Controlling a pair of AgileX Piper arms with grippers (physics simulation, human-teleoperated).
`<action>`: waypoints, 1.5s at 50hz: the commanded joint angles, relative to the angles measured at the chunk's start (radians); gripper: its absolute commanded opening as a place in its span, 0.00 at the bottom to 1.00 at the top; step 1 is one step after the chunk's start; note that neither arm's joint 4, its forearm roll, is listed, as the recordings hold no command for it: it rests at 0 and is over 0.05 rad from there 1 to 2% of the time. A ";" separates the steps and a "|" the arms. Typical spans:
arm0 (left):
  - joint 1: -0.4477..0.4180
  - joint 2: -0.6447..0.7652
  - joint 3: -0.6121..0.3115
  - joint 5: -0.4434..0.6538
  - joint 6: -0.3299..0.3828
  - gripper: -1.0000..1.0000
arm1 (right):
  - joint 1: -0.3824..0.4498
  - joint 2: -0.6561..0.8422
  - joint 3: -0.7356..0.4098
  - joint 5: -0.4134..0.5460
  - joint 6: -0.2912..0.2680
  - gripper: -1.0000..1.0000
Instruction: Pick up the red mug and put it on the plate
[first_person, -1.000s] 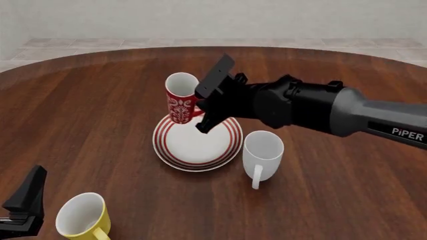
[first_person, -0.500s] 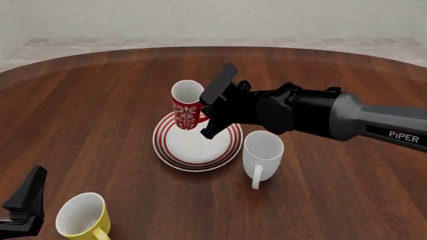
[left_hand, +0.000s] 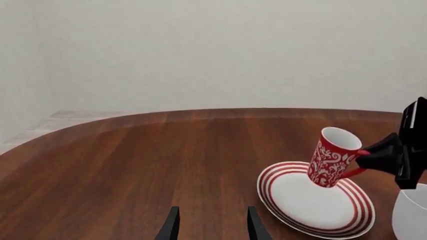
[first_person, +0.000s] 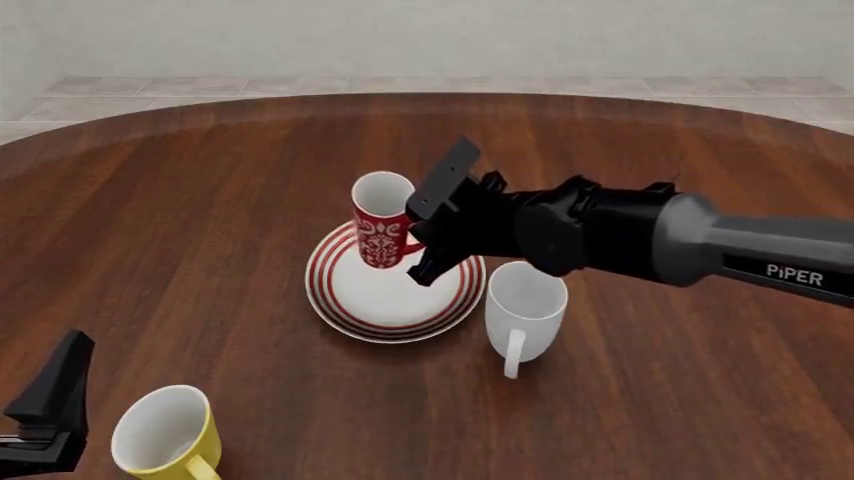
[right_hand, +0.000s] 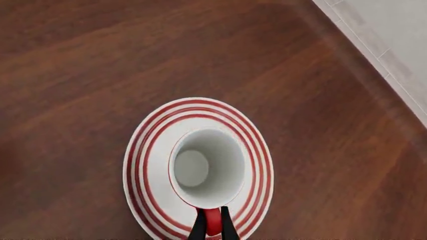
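Right gripper (first_person: 416, 243) clamped on the red loop handle of the red mug (first_person: 383, 222); in the right wrist view the two dark fingertips (right_hand: 197, 231) pinch the handle from both sides. Mug is tilted, mouth leaning slightly toward the gripper, white inside visible, white floral pattern on the side. It hangs over the plate (first_person: 350, 300), above the plate's far half; left wrist view shows the mug's (left_hand: 332, 157) lower edge right at the plate (left_hand: 301, 204) surface, contact cannot be told. Right wrist view looks straight down into the mug (right_hand: 208, 167), red-ringed plate (right_hand: 143, 165) around it on all sides.

Plain white mug (first_person: 523, 309) stands upright just beside the plate on the right, handle pointing toward the camera, under the right arm. Yellow mug (first_person: 163, 434) sits near the front left corner of the tabletop (first_person: 174, 220), well apart from the plate.

Left gripper (left_hand: 211, 226) is low at front left, just beside the yellow mug, fingers spread apart with nothing between them, pointed over bare wood.
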 joint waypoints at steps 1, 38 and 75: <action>0.002 0.000 -0.005 0.005 -0.005 1.00 | -0.017 0.020 -0.002 -0.009 0.005 0.00; 0.007 0.000 0.001 -0.002 -0.011 1.00 | -0.038 0.053 0.022 -0.032 0.010 0.00; 0.005 0.000 -0.009 0.007 -0.012 1.00 | -0.048 0.113 0.004 -0.050 -0.005 0.00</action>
